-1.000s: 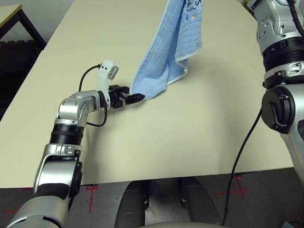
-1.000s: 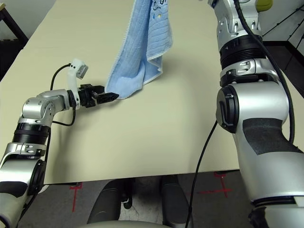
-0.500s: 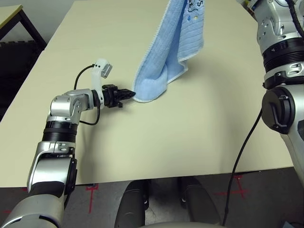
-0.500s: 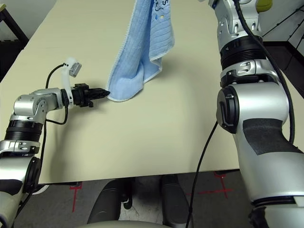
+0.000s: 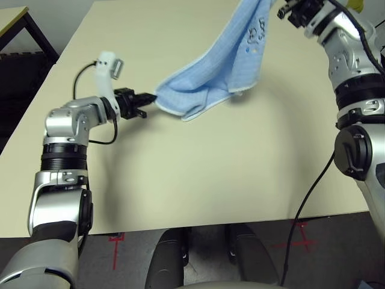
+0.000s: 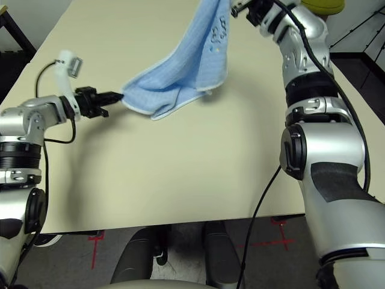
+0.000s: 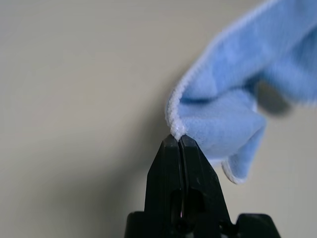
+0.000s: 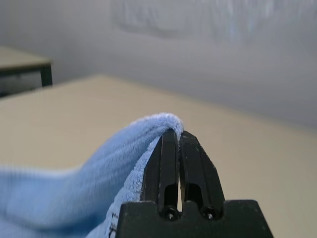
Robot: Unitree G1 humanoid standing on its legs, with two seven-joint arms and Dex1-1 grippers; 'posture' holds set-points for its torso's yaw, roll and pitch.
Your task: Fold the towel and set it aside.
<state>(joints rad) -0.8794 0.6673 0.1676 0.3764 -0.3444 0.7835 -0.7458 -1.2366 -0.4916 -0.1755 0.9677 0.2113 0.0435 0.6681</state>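
The left gripper (image 7: 178, 140) is pinched closed on a white-stitched corner of the towel (image 5: 207, 84), its two black fingers (image 7: 166, 163) pressed together with the edging caught right at their tips. Seen from the head camera, this gripper (image 5: 150, 99) sits low over the table (image 5: 198, 168), pointing toward the middle of it. The right gripper (image 8: 174, 135) is likewise clamped tight on the towel, the cloth's upper edge folded over its fingertips; from the head camera it (image 6: 237, 7) is held high at the far side of the table. Between the two grips the light-blue towel hangs stretched as a slanting sheet, sloping down from the right gripper to the left one, with a loose fold drooping beneath its lower part but clear of the tabletop. A small dark embroidered mark (image 5: 260, 31) shows near the towel's upper end.
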